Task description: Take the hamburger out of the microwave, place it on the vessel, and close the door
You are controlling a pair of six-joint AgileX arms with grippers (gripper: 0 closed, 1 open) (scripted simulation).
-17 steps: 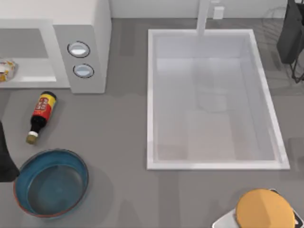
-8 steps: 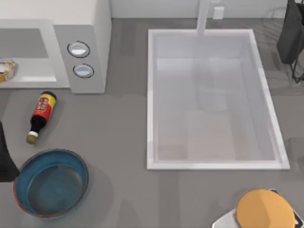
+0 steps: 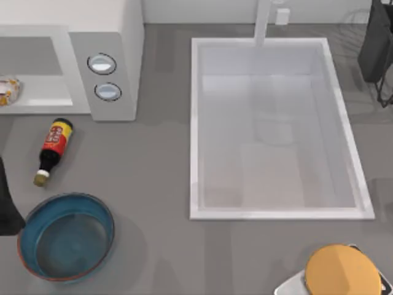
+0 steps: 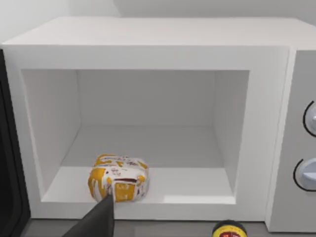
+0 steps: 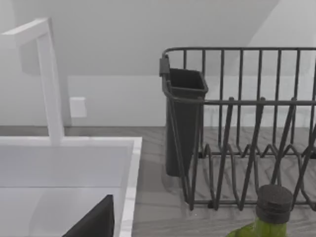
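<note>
While the microwave [image 3: 73, 58] stands open at ten o'clock on the table, the hamburger [image 4: 118, 178] sits on its floor near the front edge. The left gripper [image 4: 101, 219] hangs before it; I cannot tell how its fingers stand. The vessel [image 3: 27, 224] rests at seven o'clock, beside a fallen sauce bottle [image 3: 53, 150].

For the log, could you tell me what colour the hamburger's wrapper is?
The hamburger is white with orange-yellow patches, clearest in the left wrist view.
</note>
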